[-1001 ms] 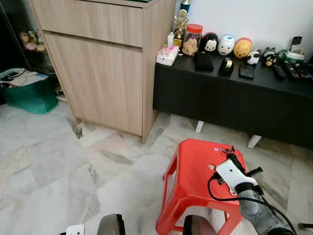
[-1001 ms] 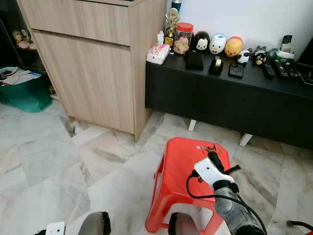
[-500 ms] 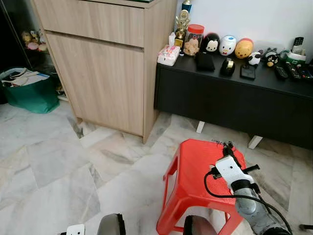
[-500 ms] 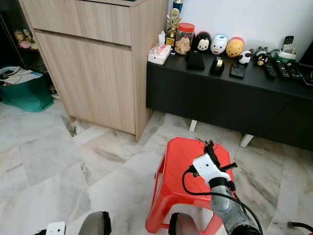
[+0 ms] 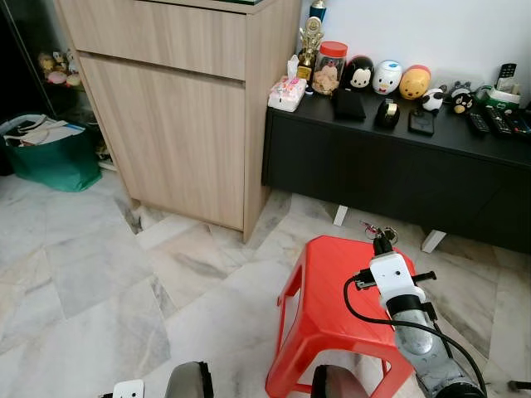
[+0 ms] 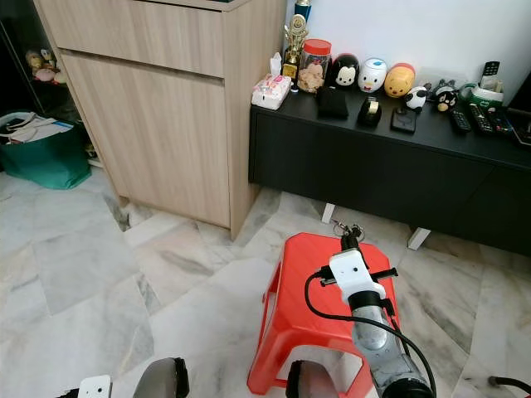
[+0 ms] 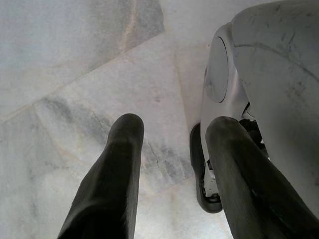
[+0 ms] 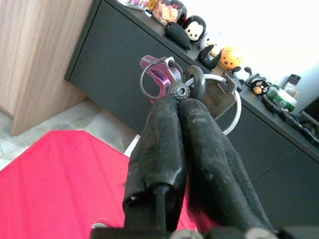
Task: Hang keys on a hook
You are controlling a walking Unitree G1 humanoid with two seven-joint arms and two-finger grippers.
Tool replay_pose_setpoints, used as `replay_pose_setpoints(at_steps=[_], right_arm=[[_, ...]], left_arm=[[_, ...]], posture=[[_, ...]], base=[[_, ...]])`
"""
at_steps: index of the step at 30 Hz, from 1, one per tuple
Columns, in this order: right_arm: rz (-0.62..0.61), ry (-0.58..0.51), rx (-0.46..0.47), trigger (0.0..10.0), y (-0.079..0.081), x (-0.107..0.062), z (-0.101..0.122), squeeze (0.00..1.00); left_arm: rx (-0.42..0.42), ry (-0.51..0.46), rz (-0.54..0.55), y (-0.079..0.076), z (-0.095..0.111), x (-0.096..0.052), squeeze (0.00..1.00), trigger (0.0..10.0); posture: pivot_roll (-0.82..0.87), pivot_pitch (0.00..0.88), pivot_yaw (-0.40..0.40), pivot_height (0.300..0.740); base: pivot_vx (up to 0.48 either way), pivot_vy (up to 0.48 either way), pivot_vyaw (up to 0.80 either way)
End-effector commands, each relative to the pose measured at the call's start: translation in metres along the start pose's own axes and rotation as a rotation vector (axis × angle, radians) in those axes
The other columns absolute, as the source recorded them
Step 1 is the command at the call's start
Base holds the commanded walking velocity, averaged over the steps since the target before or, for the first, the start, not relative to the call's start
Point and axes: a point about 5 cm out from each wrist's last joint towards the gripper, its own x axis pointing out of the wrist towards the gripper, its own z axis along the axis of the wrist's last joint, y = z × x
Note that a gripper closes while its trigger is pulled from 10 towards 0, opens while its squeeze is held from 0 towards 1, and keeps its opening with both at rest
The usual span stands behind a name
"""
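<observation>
**Keys held above the red stool**

The left gripper (image 7: 172,149) hangs by the marble floor (image 7: 75,64), fingers apart. The right gripper (image 8: 178,102) pinches the keys (image 8: 172,82) above the red plastic stool (image 5: 328,290), before the black cabinet (image 5: 398,166).

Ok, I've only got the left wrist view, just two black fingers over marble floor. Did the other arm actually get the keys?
Observer: Yes. The right gripper is shut on the keys, pinching the bunch at its fingertips.
Operator: Where is it holding them?
Observer: Raised above the far edge of the red stool, clear of the seat.
Operator: What's ahead of it?
Observer: A low black cabinet against the wall, with toy figures and remotes on top, and a tall wooden cabinet to its left.
Operator: See a hook anywhere?
Observer: I can't make one out in these views.
</observation>
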Motion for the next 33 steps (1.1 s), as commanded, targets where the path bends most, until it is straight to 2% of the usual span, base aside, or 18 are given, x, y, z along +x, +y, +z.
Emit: replay_pose_setpoints(at_steps=[1,3,14,26,33], right_arm=[[-0.030,-0.023,0.029,10.0,-0.0071,0.0012,0.0038,0.00],[-0.023,-0.035,0.043,10.0,-0.0073,0.0019,0.0058,0.00],[0.001,-0.043,0.070,10.0,-0.0070,0.0054,0.0113,0.00],[0.012,-0.039,0.101,10.0,-0.0059,0.0058,0.0121,0.00],[0.008,-0.044,0.104,10.0,-0.0066,0.0062,0.0133,0.00]], left_arm=[[-0.014,0.026,-0.053,-0.0179,-0.0074,-0.0013,0.00,10.0],[-0.016,0.026,-0.052,-0.0182,-0.0075,-0.0013,0.00,10.0],[-0.024,0.024,-0.049,-0.0190,-0.0074,-0.0013,0.00,10.0],[-0.030,0.021,-0.047,-0.0198,-0.0066,-0.0011,0.00,10.0],[-0.032,0.020,-0.047,-0.0201,-0.0064,-0.0011,0.00,10.0]], posture=[[0.07,0.000,-0.131,0.590],[0.07,0.000,-0.132,0.590],[0.07,0.000,-0.139,0.650],[0.07,0.000,-0.141,0.660],[0.07,0.000,-0.143,0.695]], base=[[0.000,0.000,0.00],[0.000,0.000,0.00],[0.000,0.000,0.00],[0.000,0.000,0.00],[0.000,0.000,0.00]])
